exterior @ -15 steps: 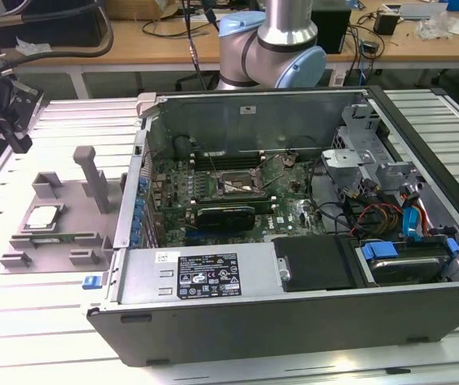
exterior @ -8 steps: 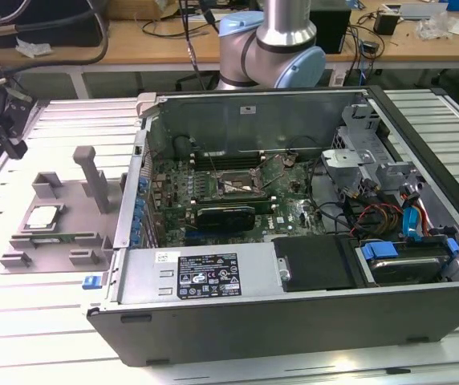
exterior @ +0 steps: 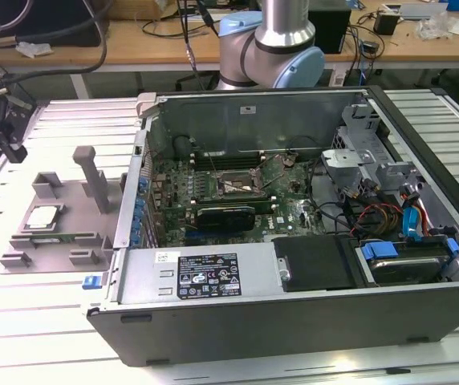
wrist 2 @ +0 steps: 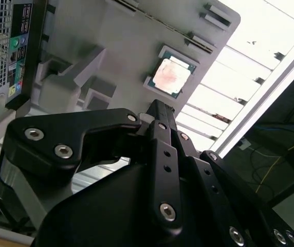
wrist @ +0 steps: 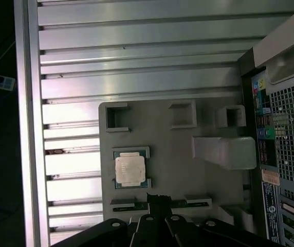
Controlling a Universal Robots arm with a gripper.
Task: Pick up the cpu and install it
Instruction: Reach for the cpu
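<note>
cpu [wrist: 130, 170]: seated flat in a recess of the grey fixture tray [wrist: 178, 159], not yet lifted | gripper [wrist: 160, 198]: seen closed, nothing held, pointed at the tray near the cpu, apart from it | advice: jaws judged best opened, squared to the chip's edges, lowered level.

The cpu [exterior: 42, 216] lies on the grey tray [exterior: 73, 210] beside the open case [exterior: 294, 321].
</note>
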